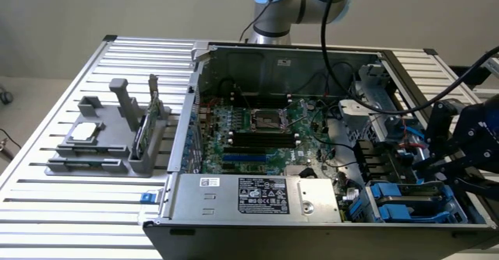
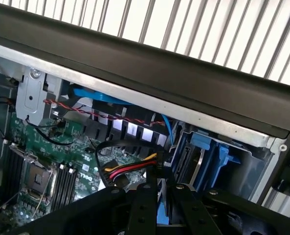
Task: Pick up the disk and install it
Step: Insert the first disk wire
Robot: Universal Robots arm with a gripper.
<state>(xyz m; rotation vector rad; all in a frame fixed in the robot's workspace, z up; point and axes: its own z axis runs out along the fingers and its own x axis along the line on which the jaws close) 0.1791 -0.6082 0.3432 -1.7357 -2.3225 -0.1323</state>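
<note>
Slatted pale metal surface [image 1: 70,225], big open tower case [image 1: 312,239] lying flat on it. Gripper [image 1: 450,167] over drive bay, case corner at exterior view's right. Black fingers [image 2: 144,209] clenched on the disk [image 2: 160,211], thin blue plastic edge showing between them. More blue carriers [image 2: 208,152] just past it. Red-yellow-black cable bundle [image 2: 127,171] crowds close by. Green motherboard [image 1: 257,131], boxy silver power supply [image 1: 257,194] alongside. Grey holder [image 1: 101,149] well apart, exterior view's left.

Computer case [image 1: 273,67] on the table [image 1: 47,213], parts stand [image 1: 101,155] at the exterior view's left, hand [image 1: 448,163] near the drive bays [image 1: 413,200].
</note>
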